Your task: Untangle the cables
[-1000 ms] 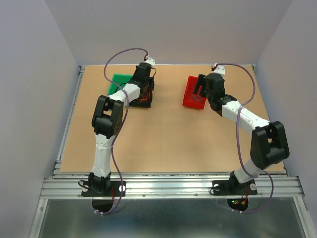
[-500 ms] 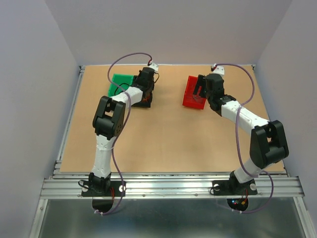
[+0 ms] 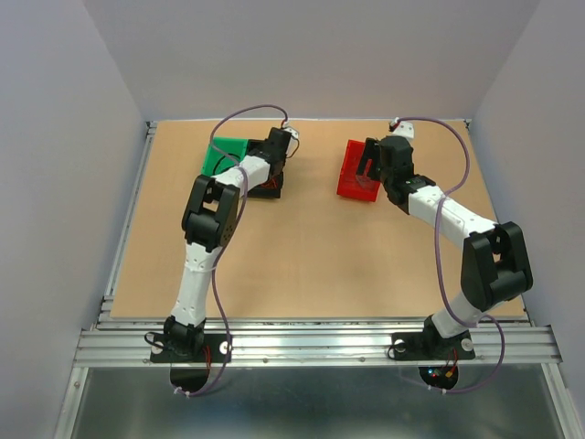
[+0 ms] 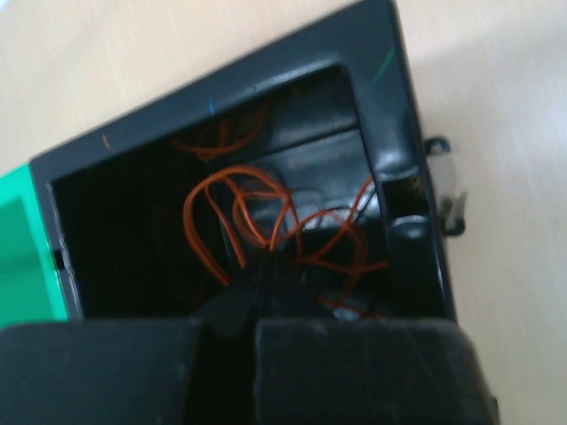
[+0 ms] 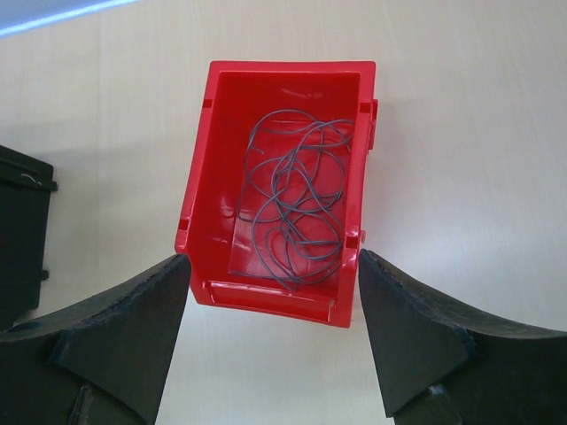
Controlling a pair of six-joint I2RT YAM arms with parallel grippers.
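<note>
Presently, left gripper [image 4: 266, 266] is pinched shut inside the black bin [image 4: 390, 106], apparently on the orange cables [image 4: 230, 199]; open now to release them. Right gripper [image 5: 273, 266] hangs wide above grey cables [image 5: 297, 204] in the red bin [image 5: 199, 177].

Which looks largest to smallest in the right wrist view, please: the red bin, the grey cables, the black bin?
1. Red bin
2. Grey cables
3. Black bin, cropped by the frame edge; only its visible part ranks last.
</note>
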